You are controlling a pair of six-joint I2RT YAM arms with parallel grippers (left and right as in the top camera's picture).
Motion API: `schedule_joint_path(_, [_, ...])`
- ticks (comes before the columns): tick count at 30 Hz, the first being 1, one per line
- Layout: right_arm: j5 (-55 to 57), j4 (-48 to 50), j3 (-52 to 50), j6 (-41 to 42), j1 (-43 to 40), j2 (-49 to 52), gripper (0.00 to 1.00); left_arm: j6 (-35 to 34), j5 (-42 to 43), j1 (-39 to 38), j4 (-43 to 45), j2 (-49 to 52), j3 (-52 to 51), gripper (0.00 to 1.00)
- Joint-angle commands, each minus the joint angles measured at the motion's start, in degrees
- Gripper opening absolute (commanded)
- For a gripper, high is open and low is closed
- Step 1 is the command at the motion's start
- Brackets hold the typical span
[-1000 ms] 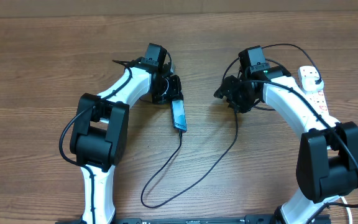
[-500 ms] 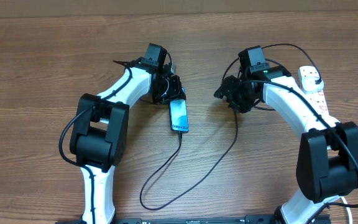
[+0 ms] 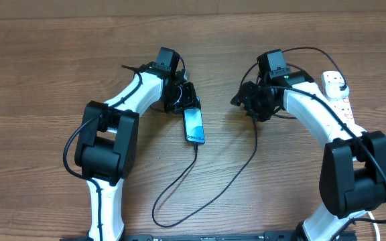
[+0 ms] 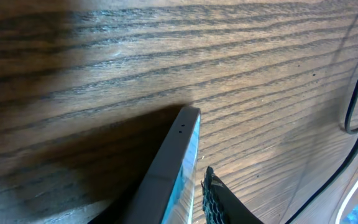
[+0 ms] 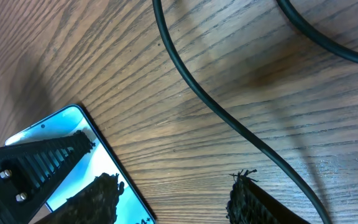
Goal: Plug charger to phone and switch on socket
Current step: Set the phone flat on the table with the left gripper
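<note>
Now the phone [image 3: 194, 126] lies nearly flat on the table [image 3: 45, 67] with its light blue screen facing up, where a second ago it lay tilted and showed the overhead camera a somewhat narrower screen. Over that second I have rolled it down onto its back, and it has hardly moved from its spot between my two arms. My left gripper [image 3: 183, 100] is at the phone's far end. The left wrist view shows the phone's edge running in beside one ribbed finger pad [image 4: 219, 202], but I cannot tell from that view whether I am clamping the phone or have already let it go. My right gripper [image 3: 243, 102] hovers just right of the phone with its fingers spread wide and nothing between them. It has not moved over the same second. The charger cable [image 3: 255, 140] runs from the phone's near end down into a loose loop and back up under my right wrist. It appears to be seated in the phone, though the joint is too small to confirm. The power strip [image 3: 330, 77] lies at the far right of the table, beyond my right arm. With the phone laid down, I judge the plugging step to be about done, which leaves the strip's switch, most likely for my free right gripper.
</note>
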Motion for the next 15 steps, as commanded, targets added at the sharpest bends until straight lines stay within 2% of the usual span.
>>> schedule_joint_path(1, [0.6,0.2,0.2,-0.5,-0.3,-1.8,0.6,-0.6,-2.1,-0.4,-1.3,0.2,-1.4,0.33])
schedule_joint_path(5, [0.6,0.2,0.2,-0.5,-0.3,-1.8,0.59,-0.6,-3.4,-0.4,-3.1,0.2,-1.4,0.41])
schedule_joint_path(10, [0.6,0.3,0.2,-0.5,-0.3,-1.8,0.59,-0.6,-4.9,-0.4,-5.0,0.2,-1.4,0.42])
schedule_joint_path(15, [0.6,0.2,0.2,-0.5,-0.3,-1.8,0.59,-0.6,-5.9,-0.4,-5.9,0.2,-1.4,0.48])
